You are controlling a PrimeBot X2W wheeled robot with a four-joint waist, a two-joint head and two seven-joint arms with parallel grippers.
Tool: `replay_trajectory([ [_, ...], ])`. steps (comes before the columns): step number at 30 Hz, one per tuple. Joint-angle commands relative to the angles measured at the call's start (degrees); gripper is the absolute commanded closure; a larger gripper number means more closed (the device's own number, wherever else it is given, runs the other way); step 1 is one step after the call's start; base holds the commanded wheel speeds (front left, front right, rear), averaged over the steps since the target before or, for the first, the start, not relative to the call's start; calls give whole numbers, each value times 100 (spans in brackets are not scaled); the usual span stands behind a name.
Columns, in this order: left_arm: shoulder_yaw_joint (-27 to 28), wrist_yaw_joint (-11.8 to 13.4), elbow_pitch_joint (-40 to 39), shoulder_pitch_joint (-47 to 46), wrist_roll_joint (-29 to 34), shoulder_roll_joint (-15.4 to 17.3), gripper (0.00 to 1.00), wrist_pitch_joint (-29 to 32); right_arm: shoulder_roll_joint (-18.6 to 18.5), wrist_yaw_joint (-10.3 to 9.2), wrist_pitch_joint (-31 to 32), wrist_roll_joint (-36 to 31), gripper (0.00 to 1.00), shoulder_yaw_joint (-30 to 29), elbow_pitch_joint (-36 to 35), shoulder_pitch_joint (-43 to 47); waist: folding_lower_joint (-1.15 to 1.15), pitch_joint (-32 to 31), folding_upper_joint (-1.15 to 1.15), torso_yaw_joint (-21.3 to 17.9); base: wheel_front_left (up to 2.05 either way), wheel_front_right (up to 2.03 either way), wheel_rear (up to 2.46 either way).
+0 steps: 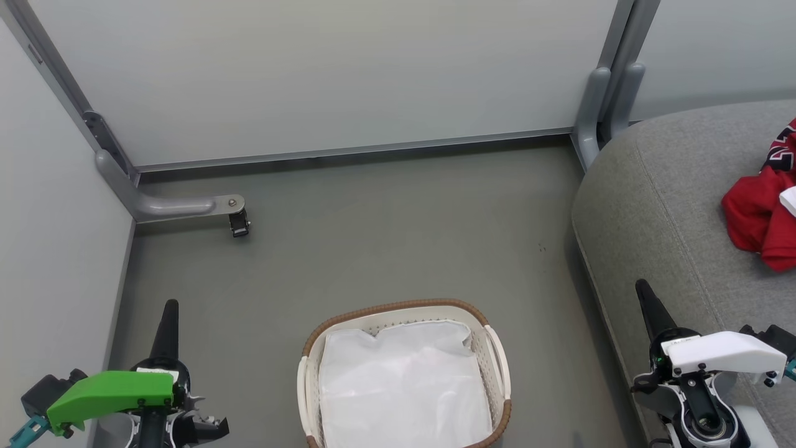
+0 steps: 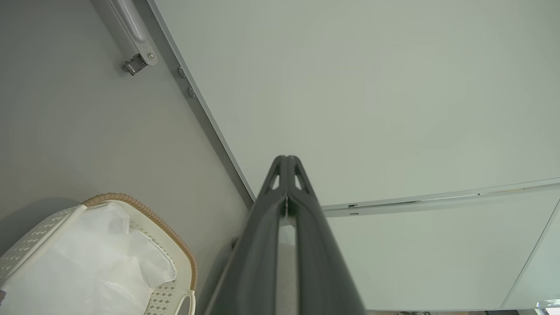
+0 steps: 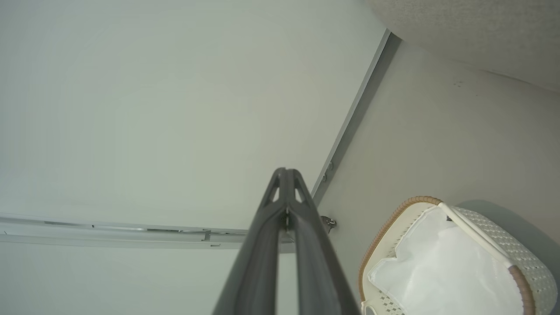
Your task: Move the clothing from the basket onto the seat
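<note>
1. The bright red sports jersey with black, white-outlined markings [image 1: 755,214] lies crumpled at the right edge of the head view. It rests on the large light grey fabric seat cushion [image 1: 671,205].
2. The oval white perforated plastic basket with a brown woven rim [image 1: 398,306] stands at bottom centre on the grey floor [image 1: 373,236], just left of the seat. A white plastic sheet lining [image 1: 404,386] lies inside it.
3. The left gripper [image 1: 169,311] is at lower left, above the floor. In the left wrist view its two dark fingers are clenched tip to tip, grasping nothing.
4. The right gripper [image 1: 647,298] is at lower right, over the seat's edge and well apart from the jersey. In the right wrist view it is likewise clenched and empty.
</note>
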Motion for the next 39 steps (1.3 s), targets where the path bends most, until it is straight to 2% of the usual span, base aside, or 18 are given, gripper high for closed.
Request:
replay_trajectory([
  [1, 24, 0, -70, -59, -127, 27, 100, 35, -33, -2, 35, 125, 100, -31, -73, 25, 0, -4, 0, 3, 0, 0, 0],
  [33, 135, 0, -248, -63, -1362, 27, 100, 383, -42, -3, 383, 1416, 100, -235, -328, 195, 0, -112, 0, 60, 0, 0, 0],
  [39, 137, 0, -248, -62, -1391, 27, 100, 407, -42, -3, 398, 1464, 100, -240, -335, 207, 0, -118, 0, 63, 0, 0, 0],
])
